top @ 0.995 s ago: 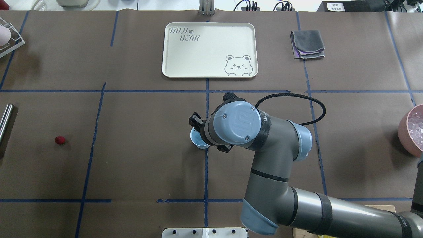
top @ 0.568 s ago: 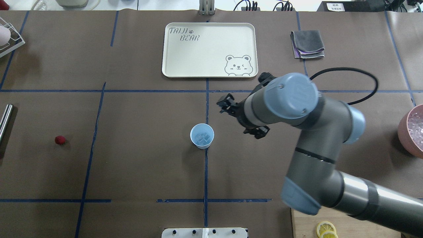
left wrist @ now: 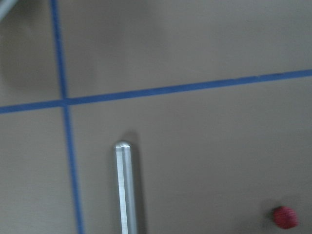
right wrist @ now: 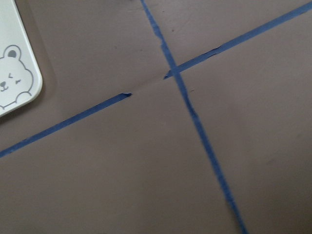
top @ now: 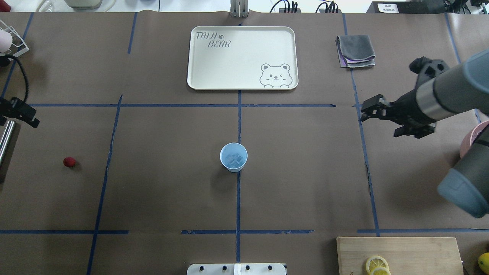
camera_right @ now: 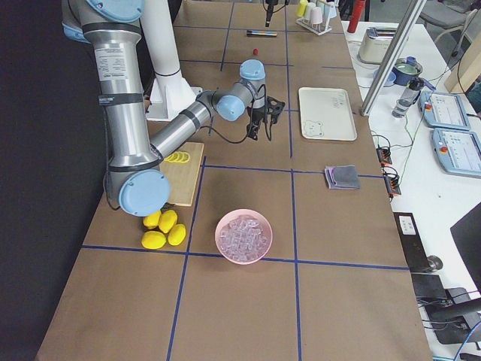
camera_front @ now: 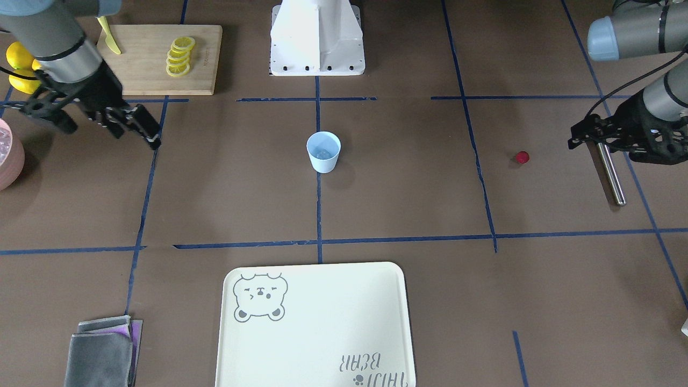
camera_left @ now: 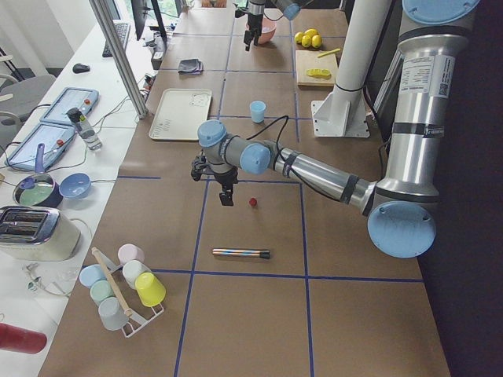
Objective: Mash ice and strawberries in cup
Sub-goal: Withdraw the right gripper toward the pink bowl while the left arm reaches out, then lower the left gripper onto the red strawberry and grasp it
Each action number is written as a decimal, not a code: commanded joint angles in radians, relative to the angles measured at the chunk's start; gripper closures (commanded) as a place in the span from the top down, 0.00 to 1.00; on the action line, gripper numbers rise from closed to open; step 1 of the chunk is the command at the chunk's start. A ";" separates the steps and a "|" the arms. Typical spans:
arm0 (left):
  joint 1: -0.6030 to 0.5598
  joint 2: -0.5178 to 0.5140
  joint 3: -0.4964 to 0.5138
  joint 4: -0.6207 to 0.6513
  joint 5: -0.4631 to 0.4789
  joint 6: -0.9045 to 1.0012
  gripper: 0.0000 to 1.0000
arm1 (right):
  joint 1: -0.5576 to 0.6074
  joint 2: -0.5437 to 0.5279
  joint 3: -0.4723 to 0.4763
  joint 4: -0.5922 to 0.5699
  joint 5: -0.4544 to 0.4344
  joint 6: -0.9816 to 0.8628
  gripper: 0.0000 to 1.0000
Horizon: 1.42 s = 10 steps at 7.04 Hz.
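The pale-blue cup stands upright at the table's middle, with clear ice lumps in its bottom. The strawberry lies alone far to the left. My right gripper hangs open and empty well to the right of the cup, near the pink bowl. At the table's left edge my left gripper hovers over the end of a metal rod, beside the strawberry. It looks open and holds nothing.
A cream bear tray and a folded grey cloth lie at the far side. A pink bowl of ice sits at the right end. A cutting board with lemon slices is at the near right. A cup rack stands at the left end.
My right gripper has swung from over the cup far to the right, uncovering the cup and its ice. My left gripper has come into view at the left edge.
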 commanded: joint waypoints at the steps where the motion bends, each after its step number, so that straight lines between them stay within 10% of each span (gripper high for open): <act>1: 0.243 0.042 0.004 -0.224 0.265 -0.312 1.00 | 0.136 -0.082 -0.006 0.002 0.094 -0.217 1.00; 10: 0.348 0.096 0.097 -0.461 0.307 -0.424 0.97 | 0.141 -0.082 -0.006 0.005 0.082 -0.216 1.00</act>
